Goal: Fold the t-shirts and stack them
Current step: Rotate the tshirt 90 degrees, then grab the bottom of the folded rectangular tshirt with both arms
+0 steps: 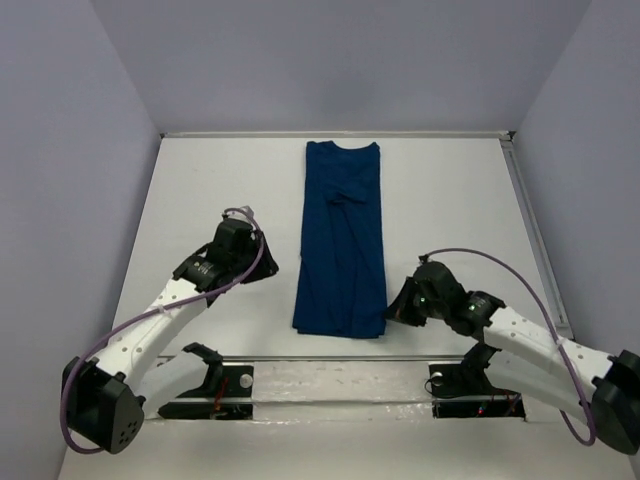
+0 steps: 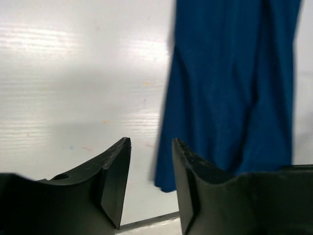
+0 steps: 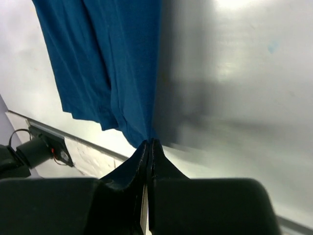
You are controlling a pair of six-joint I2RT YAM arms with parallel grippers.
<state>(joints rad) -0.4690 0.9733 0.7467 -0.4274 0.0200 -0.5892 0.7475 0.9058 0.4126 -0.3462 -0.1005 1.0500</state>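
The t-shirt [image 1: 342,240] is dark blue and lies folded into a long narrow strip down the middle of the table, collar end at the far side. No print shows on it. My right gripper [image 1: 392,310] sits at the strip's near right corner. In the right wrist view its jaws [image 3: 149,142] are pressed together with the corner of the t-shirt [image 3: 107,58] running into their tips. My left gripper [image 1: 268,262] hovers left of the strip, apart from it. In the left wrist view it [image 2: 151,140] stands open with bare table and a corner of the t-shirt showing between its fingers, and the t-shirt [image 2: 230,88] hangs in view to the right.
The white table [image 1: 200,200] is walled by grey panels at the back and both sides. A metal rail [image 1: 330,358] with both arm mounts runs along the near edge. A raised strip [image 1: 535,240] borders the table's right side.
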